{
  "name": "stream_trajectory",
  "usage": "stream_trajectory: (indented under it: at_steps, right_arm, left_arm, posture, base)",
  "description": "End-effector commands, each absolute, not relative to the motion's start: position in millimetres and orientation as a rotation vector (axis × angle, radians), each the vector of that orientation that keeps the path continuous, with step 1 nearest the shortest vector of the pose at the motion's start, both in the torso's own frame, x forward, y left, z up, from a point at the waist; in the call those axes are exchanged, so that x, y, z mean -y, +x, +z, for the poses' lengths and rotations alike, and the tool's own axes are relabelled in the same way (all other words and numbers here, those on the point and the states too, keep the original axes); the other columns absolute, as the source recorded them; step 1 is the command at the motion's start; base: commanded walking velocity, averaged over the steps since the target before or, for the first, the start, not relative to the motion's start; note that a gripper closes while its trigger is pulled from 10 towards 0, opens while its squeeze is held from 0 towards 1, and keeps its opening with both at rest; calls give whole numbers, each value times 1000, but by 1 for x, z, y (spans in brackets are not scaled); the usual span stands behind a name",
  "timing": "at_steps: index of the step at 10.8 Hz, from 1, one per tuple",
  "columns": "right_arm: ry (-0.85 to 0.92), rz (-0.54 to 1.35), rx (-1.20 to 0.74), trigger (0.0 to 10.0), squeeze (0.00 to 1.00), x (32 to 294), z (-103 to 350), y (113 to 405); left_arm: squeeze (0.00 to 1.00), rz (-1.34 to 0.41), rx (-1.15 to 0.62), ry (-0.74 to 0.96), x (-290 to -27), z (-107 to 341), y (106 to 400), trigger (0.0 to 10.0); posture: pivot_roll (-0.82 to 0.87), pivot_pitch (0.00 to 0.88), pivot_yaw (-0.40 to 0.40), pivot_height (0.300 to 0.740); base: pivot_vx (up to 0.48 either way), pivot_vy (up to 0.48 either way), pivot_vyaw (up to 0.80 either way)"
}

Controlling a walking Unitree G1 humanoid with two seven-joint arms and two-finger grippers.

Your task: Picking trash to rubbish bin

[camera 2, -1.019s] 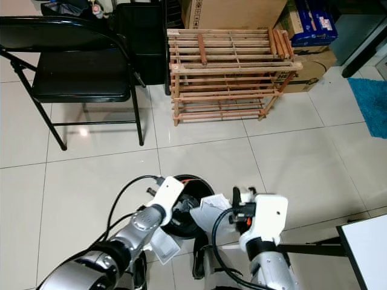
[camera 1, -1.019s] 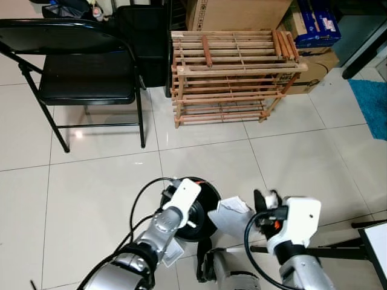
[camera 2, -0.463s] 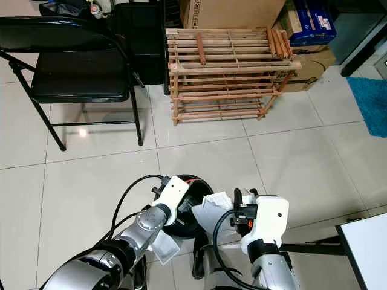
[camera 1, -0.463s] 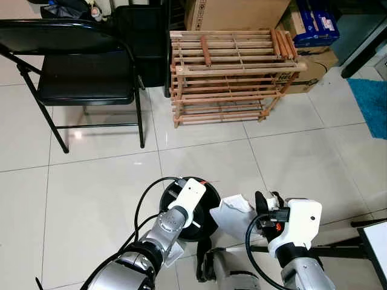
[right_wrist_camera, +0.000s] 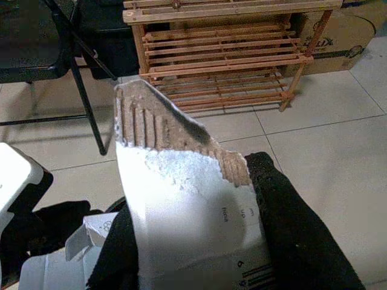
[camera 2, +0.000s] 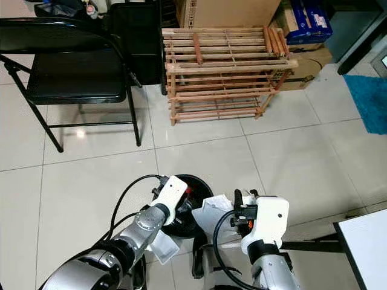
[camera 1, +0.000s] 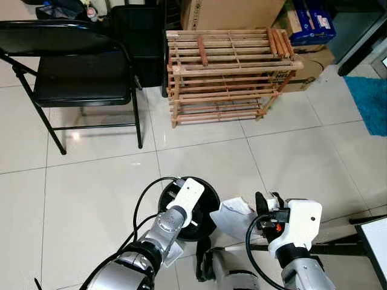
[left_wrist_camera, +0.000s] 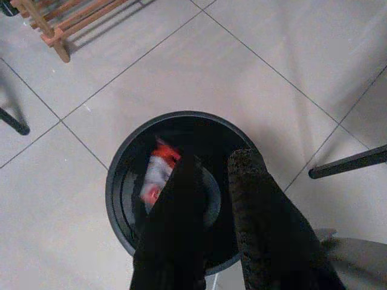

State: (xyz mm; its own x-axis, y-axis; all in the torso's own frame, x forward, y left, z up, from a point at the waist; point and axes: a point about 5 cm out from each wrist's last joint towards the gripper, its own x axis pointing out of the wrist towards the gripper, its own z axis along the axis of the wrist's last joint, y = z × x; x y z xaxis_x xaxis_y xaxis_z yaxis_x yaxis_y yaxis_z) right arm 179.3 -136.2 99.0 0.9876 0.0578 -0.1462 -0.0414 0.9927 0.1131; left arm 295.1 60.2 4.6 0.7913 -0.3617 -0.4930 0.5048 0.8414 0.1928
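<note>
Head views: a torn cardboard piece [camera 1: 233, 212] is held clamped in the right gripper [camera 1: 264, 212], just right of the black bin [camera 1: 208, 202].
Left wrist view: the left gripper [left_wrist_camera: 211, 181], slightly parted and empty, is positioned over the bin.
Right wrist view: the cardboard is pinched upright between the fingers [right_wrist_camera: 290, 211].

- A black rubbish bin [left_wrist_camera: 124, 181] is seen, with a red-and-white item [left_wrist_camera: 156, 173] inside.
- White torn cardboard [right_wrist_camera: 187, 223] with a brown ribbed edge is shown between black fingers [right_wrist_camera: 296, 235].
- The floor tiles [camera 1: 91, 187] are seen as off-white.
- The wooden rack [camera 1: 227, 72] appears light brown.
</note>
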Motion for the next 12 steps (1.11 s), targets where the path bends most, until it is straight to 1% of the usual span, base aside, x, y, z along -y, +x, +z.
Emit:
stream_trajectory:
  at_steps: [1, 6, 9, 12]
  right_arm:
    - [95, 21, -163, 10000, 0, 144, 99, 174]
    - [93, 26, -160, 10000, 0, 144, 98, 178]
    - [90, 57, -148, 10000, 0, 143, 96, 191]
    - [83, 119, -130, 10000, 0, 139, 94, 215]
  left_arm:
    - [1000, -479, -495, 322, -58, -4, 287, 10000]
    - [1000, -474, -481, 317, -57, -1, 289, 10000]
    - [1000, -353, -486, 282, -81, 2, 298, 10000]
    - [1000, -305, -468, 209, -98, 4, 300, 10000]
  posture:
    - [-86, 317, -122, 740]
    - [-74, 304, -124, 740]
    - [-2, 292, -132, 740]
    - [99, 284, -147, 740]
  base:
    - [0, 0, 0]
    - [0, 0, 0]
    - [0, 0, 0]
    - [0, 0, 0]
